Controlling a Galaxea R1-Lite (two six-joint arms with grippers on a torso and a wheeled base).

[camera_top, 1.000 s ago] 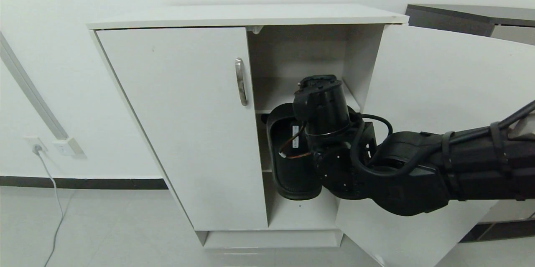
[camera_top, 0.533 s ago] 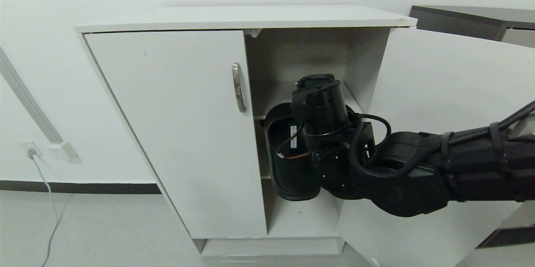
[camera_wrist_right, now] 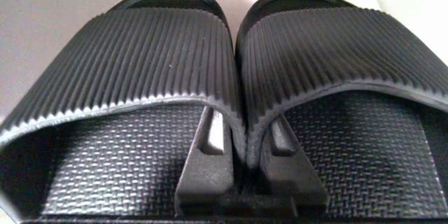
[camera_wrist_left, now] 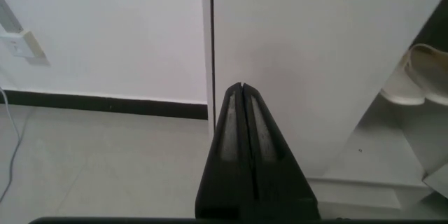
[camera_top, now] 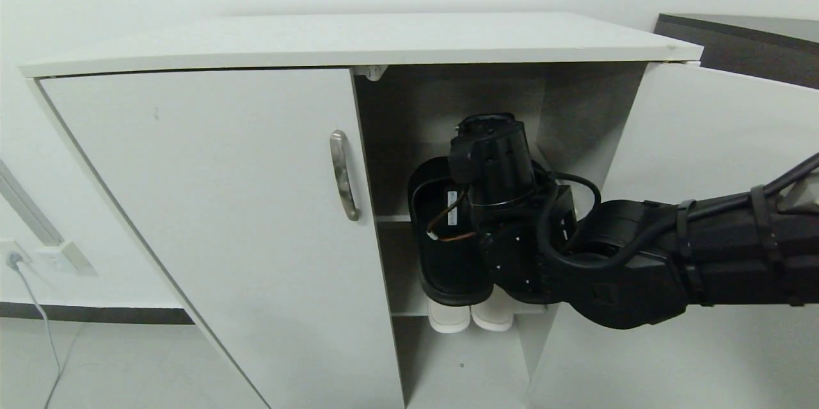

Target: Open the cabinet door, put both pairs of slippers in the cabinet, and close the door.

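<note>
The left tool (camera_wrist_left: 241,87), its fingers pressed together, hangs before the cabinet's (camera_top: 358,38) closed left door (camera_top: 211,204), whose handle (camera_top: 343,175) sits at its right edge. In the open right half, the right tool (camera_wrist_right: 243,150) pinches the inner sides of the black slippers (camera_top: 441,249), held upright just above the white slippers (camera_top: 470,318) on a lower shelf. The right door (camera_top: 704,153) stands open.
</note>
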